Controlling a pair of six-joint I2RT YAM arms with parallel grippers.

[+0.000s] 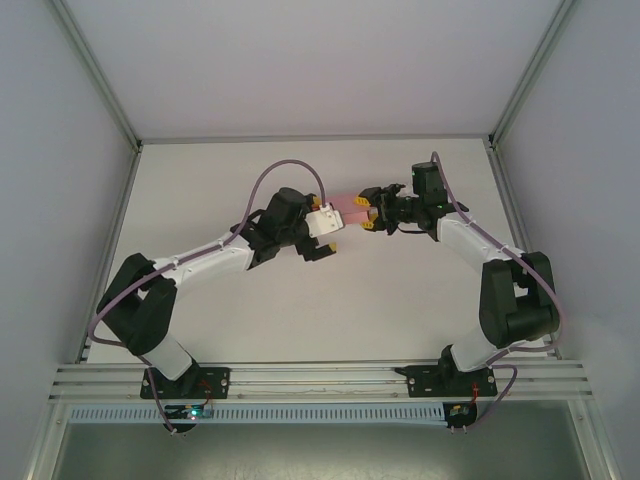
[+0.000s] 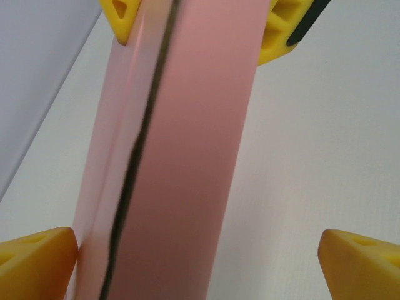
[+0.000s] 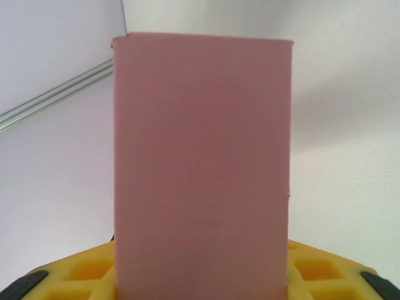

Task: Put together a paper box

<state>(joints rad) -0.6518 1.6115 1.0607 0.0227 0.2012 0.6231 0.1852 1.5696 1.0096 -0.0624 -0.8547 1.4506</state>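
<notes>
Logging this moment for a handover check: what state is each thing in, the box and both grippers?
paper box: folded into a flat box, with a dark gap along one seam, gripped at one end.
right gripper: shut on the paper box.
left gripper: open, fingers spread either side of the box.

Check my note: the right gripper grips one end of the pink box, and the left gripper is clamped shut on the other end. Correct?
No. The right gripper grips the paper box, but the left gripper is open: the left wrist view shows its fingers spread wide, the box beside one.
</notes>
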